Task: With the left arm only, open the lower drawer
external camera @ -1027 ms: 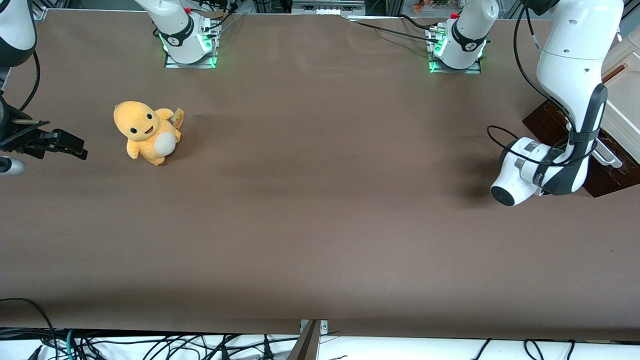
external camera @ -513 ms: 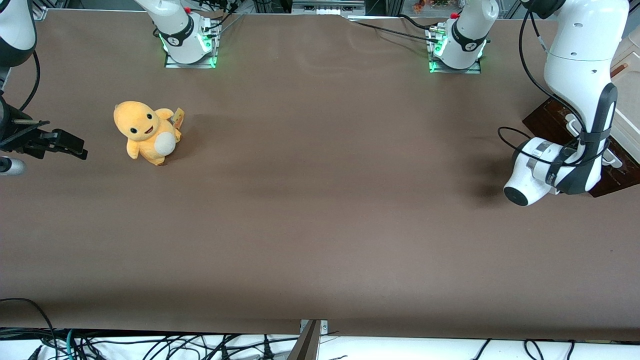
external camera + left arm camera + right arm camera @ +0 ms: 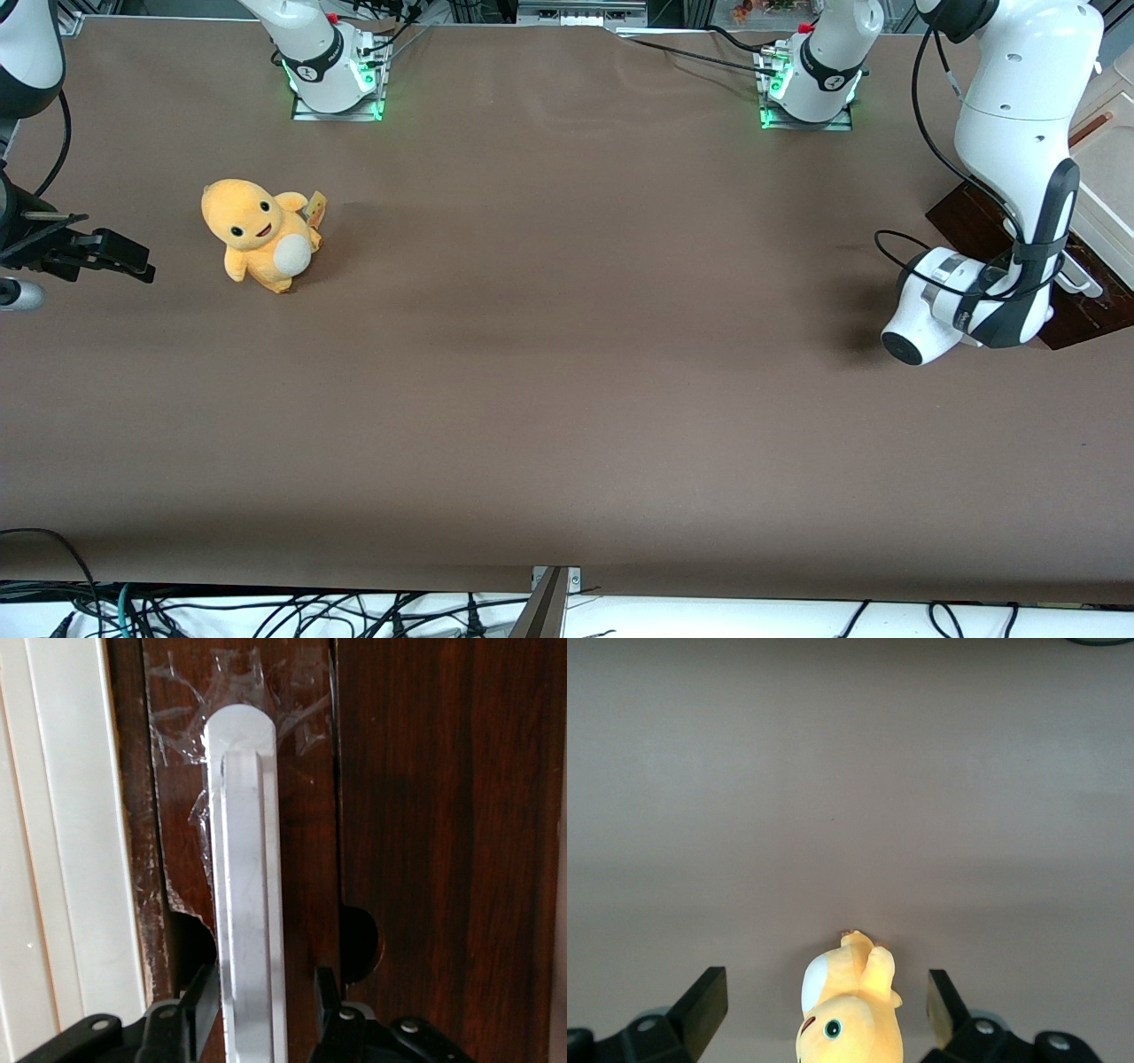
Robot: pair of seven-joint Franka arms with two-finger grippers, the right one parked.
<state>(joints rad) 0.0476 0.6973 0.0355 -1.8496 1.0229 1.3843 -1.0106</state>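
The left arm (image 3: 1019, 177) reached low over the counter (image 3: 567, 399) at its own end, in front of the lower drawer (image 3: 983, 217), whose dark wood front faced the arm. The white handle (image 3: 244, 895) ran long and straight between the two fingers (image 3: 202, 1005) of the gripper (image 3: 261, 1010). The gripper was open around the handle, one finger on each side and not yet squeezing, so I think the coming move was to close and pull straight away from the drawer's front.
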